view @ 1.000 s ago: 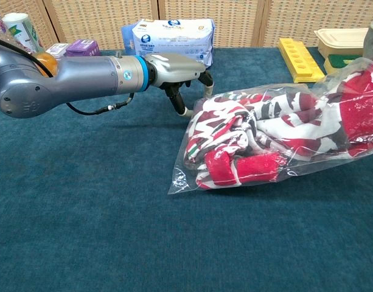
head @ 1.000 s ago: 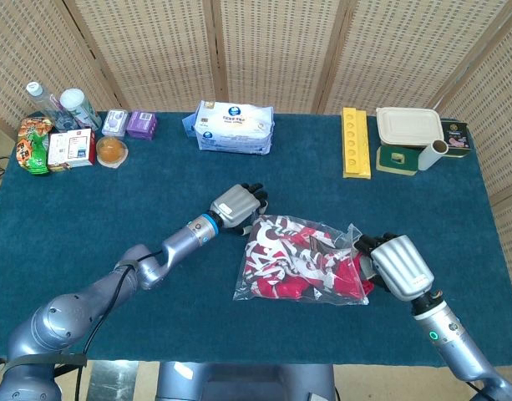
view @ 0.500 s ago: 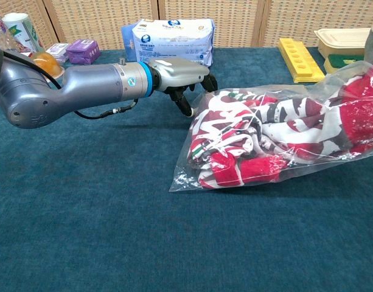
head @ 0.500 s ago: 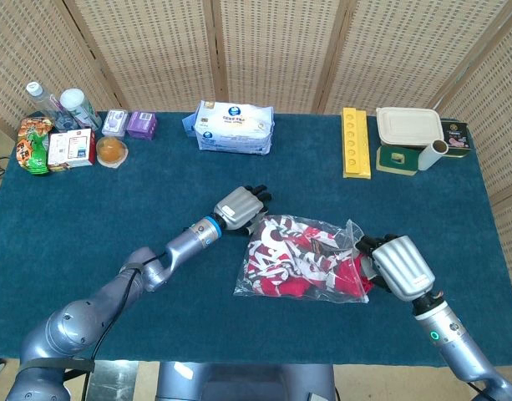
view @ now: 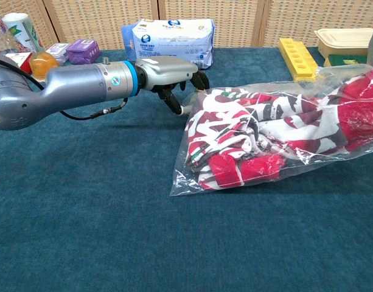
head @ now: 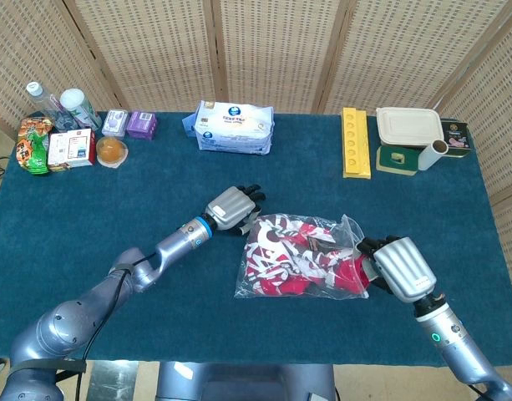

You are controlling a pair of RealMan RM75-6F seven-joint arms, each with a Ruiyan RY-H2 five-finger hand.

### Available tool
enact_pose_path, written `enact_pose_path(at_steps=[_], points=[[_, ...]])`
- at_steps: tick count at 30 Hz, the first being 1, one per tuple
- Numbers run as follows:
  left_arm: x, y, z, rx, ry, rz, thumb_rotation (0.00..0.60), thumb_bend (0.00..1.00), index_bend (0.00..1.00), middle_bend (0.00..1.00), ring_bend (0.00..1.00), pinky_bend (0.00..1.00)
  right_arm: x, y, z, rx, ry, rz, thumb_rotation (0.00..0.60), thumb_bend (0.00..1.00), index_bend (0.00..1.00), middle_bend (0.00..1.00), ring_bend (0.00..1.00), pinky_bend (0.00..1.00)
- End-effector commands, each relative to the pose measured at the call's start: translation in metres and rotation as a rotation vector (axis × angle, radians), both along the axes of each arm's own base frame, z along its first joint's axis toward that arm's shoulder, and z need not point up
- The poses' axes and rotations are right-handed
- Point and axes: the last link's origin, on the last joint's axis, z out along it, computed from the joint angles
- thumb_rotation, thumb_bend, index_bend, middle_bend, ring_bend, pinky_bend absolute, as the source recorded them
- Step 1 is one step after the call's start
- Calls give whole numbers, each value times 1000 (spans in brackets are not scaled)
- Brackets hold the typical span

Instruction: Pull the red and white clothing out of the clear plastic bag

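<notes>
Right hand [head: 399, 267]: gripping the red end of the clothing at the clear plastic bag's open end, anchoring it. Red and white clothing [head: 301, 259]: lying inside the bag, mid-counter [head: 114, 209]. Left hand [head: 231, 208]: fingers curling at the bag's far corner; hold indeterminate.

I see the plastic bag [head: 301, 259] in the middle of the counter [head: 114, 209], with the clothing [head: 293, 255] inside it. My left robot hand [head: 232, 206] is at its far left corner, my right robot hand [head: 397, 267] at its right end. A wipes pack [head: 234, 127] lies behind, at the far edge.
</notes>
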Motion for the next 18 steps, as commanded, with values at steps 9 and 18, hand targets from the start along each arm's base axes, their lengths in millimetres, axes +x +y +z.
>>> enact_pose_path(at_steps=[9,18], points=[[-50,-6,42,9,4,28,600,563,657,203,94,287,3,6,0,1,-6,16,600,664,733,547,719,673],[-88,-21,75,24,9,62,600,561,657,203,94,287,10,9,-6,19,-6,39,600,665,735,553,726,677]])
